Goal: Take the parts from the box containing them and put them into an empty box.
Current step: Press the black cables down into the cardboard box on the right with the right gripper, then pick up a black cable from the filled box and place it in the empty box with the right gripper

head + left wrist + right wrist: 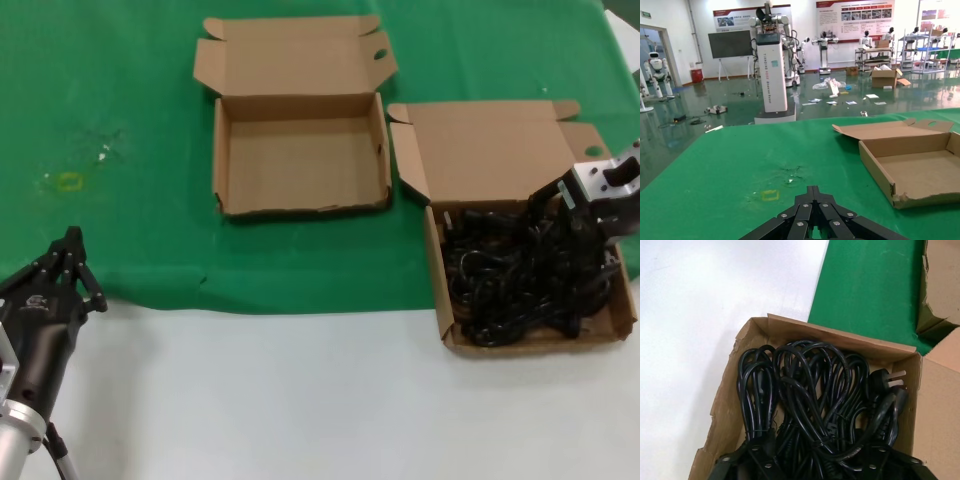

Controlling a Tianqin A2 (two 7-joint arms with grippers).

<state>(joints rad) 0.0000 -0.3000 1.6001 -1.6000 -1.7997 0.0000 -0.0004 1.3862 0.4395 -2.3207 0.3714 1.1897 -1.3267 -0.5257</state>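
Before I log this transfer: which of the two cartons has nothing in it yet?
The carton on the green cloth, toward your left, shows a bare tray; the other carton holds black cords.

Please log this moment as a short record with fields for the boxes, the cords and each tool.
Full box: right, lid open, on the green cloth's edge
Power cords: tangled pile in the full box
Empty box: centre, on green cloth, nothing in it
Right tool: open, lowered into the cords
Left tool: shut, parked near left, off both boxes

The right gripper (560,235) sinks among the power cords (510,280) — its fingertips hidden, the grip unreadable. The full box (447,320) floor is buried; the left gripper (812,220) is cut off.
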